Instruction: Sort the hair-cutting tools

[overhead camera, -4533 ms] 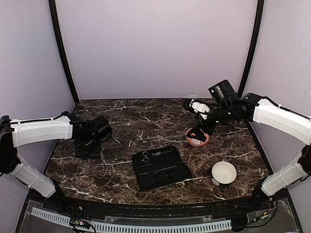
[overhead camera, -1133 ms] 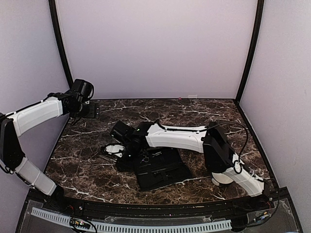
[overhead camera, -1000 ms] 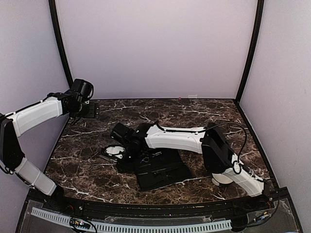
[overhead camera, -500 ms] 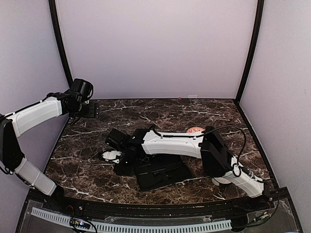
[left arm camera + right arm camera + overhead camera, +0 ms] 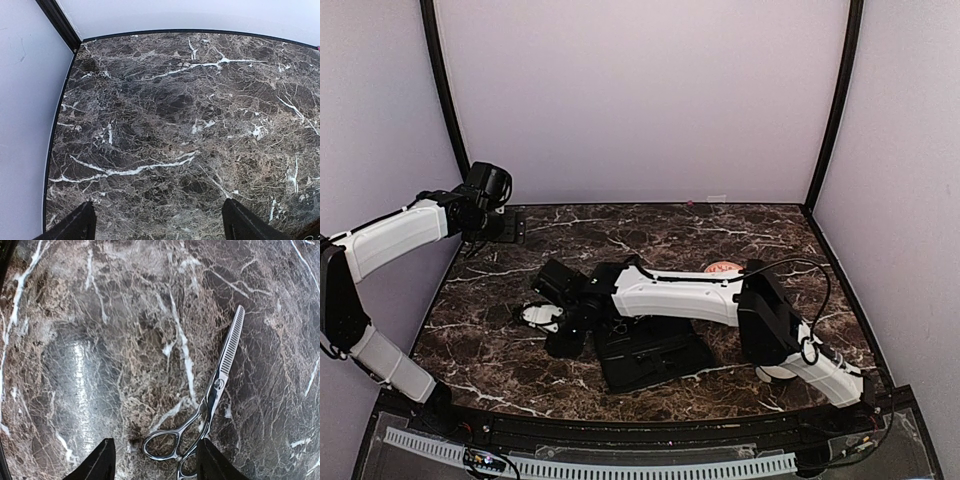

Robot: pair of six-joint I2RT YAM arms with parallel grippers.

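right jaws spread, empty, over the silver metal thinning scissors [image 5: 220, 375] on the dark marble counter [image 5: 100, 340] (left jaws gaping, empty too)

Overhead view: even, diffuse light from above; lavender walls [image 5: 640, 100] bright, no hot spots; picture slightly soft and grainy; table [image 5: 650, 235] dark, its white veins legible; shadows soft, hard to separate from the dark stone.
Left wrist view: bright; wall at 12 o'clock near white; marble crisp at centre; back rim bows, lens curvature; left gripper [image 5: 160, 222] tips mere black blurs at 5 and 7 o'clock.
Right wrist view: pale sheen on the marble at 9 o'clock; scissors [image 5: 216, 386] sharp, blades glinting; right gripper [image 5: 155, 460] tips dark, unfocused, flanking 6 o'clock.
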